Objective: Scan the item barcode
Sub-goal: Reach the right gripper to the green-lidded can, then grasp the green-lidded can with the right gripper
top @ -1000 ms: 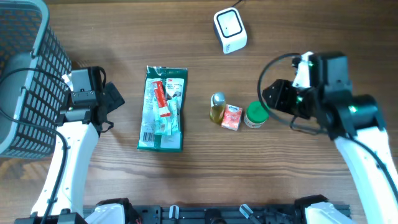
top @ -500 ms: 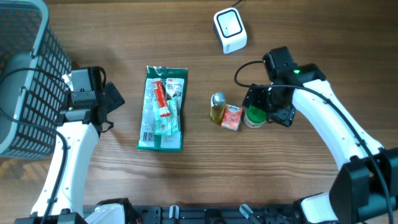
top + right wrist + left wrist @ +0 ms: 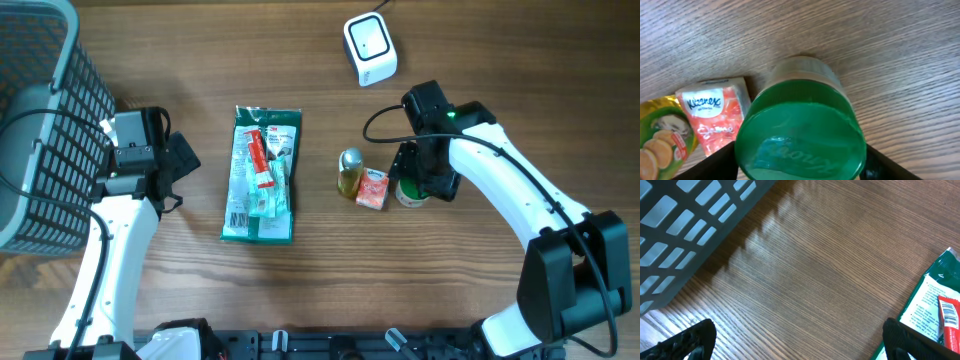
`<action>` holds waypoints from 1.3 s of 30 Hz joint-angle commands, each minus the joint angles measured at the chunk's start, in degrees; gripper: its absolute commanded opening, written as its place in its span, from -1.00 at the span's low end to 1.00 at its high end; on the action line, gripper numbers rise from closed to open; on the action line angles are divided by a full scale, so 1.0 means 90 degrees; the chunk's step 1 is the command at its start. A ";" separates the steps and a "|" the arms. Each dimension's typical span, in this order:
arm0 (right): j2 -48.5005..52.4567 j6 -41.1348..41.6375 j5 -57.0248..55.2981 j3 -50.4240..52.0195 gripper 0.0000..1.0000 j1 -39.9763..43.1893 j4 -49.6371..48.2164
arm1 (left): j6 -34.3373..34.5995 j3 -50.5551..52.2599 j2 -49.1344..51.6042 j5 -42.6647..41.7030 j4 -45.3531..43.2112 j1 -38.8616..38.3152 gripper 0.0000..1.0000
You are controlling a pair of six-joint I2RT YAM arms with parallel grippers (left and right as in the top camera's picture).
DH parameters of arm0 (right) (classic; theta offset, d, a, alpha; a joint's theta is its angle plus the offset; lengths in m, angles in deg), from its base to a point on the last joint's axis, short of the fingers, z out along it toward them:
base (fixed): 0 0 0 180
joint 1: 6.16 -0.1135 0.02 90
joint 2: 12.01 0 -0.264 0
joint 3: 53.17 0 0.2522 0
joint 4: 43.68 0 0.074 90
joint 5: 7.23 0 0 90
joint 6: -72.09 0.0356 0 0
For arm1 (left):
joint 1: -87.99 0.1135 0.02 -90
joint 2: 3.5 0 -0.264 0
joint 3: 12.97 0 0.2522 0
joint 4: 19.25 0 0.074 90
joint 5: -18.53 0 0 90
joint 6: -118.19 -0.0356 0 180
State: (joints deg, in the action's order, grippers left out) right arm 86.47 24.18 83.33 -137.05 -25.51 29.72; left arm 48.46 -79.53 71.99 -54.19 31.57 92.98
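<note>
A jar with a green lid (image 3: 800, 132) stands on the wooden table right of centre, and the overhead view shows part of that jar (image 3: 404, 191). My right gripper (image 3: 800, 167) comes down over it, one black finger on each side of the lid; it is closing on the jar. From above, the right gripper (image 3: 420, 180) covers most of the jar. The white barcode scanner (image 3: 369, 47) sits at the back of the table. My left gripper (image 3: 800, 342) hangs open over bare wood, far left (image 3: 183, 158).
An orange Kleenex pack (image 3: 373, 188) (image 3: 715, 110) touches the jar's left side, with a small silver-capped bottle (image 3: 349, 172) beyond it. A green flat package (image 3: 262, 175) (image 3: 940, 305) lies mid-table. A grey plastic basket (image 3: 40, 130) (image 3: 680, 230) fills the far left.
My right arm has swung left and down onto the jar, and its fingers are closing around the green lid. The left arm has not moved.
</note>
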 commanded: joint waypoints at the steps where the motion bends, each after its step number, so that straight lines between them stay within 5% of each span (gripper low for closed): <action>1: 0.0107 -0.0209 -0.0182 -0.0070 0.33 -0.0017 0.0005 | -0.0010 0.0034 0.0039 0.0015 -0.0017 0.0029 1.00; 8: 0.0107 -0.2720 -0.0214 -0.0070 0.41 -0.0015 0.0100 | -0.0010 0.0034 0.0039 0.0015 -0.0019 0.0029 1.00; 12: 0.0107 -0.2392 -0.0253 -0.0070 0.99 -0.0015 0.0097 | -0.0010 0.0034 0.0039 0.0015 -0.0019 0.0029 1.00; 25: 0.0107 -0.1015 -0.0257 0.0432 1.00 -0.0022 -0.0588 | -0.0010 0.0034 0.0039 0.0015 -0.0017 0.0029 1.00; 32: 0.0107 0.0221 -0.0588 0.0432 0.62 -0.0015 -0.0386 | -0.0010 0.0034 0.0039 0.0015 -0.0017 0.0029 1.00; 39: 0.0107 0.0036 -0.0631 0.0432 0.30 -0.0015 -0.0408 | -0.0010 0.0034 0.0039 0.0015 -0.0019 0.0029 1.00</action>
State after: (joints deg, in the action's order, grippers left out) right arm 86.58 24.62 79.62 -133.65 -25.51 26.20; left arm 48.46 -79.53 71.99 -54.19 31.57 92.98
